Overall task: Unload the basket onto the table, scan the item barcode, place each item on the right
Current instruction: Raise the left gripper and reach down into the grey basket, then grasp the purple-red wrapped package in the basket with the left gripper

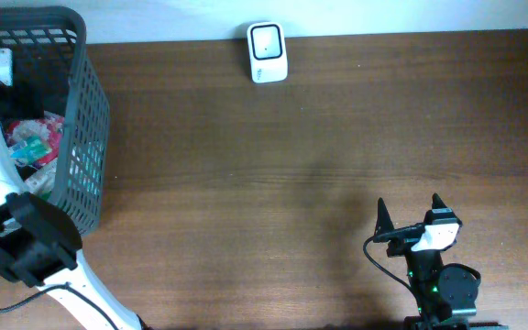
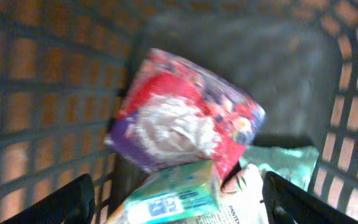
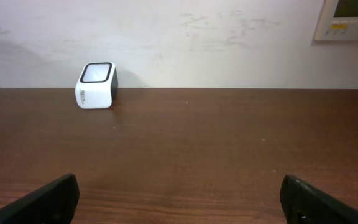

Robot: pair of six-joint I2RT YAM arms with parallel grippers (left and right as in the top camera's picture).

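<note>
Left wrist view: my left claw [image 2: 179,190] hangs released inside the basket [image 2: 42,93], just above the red packet [image 2: 185,118], I think to pick it for scanning. My right claw [image 3: 179,193] is released, well apart from the basket.

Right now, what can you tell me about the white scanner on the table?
The scanner is a small white box with rounded corners, plastic by its look, with a dark-framed glossy window on its upper face. It stands at the back edge of the wooden table, close to the wall; nothing but the table touches it.
</note>
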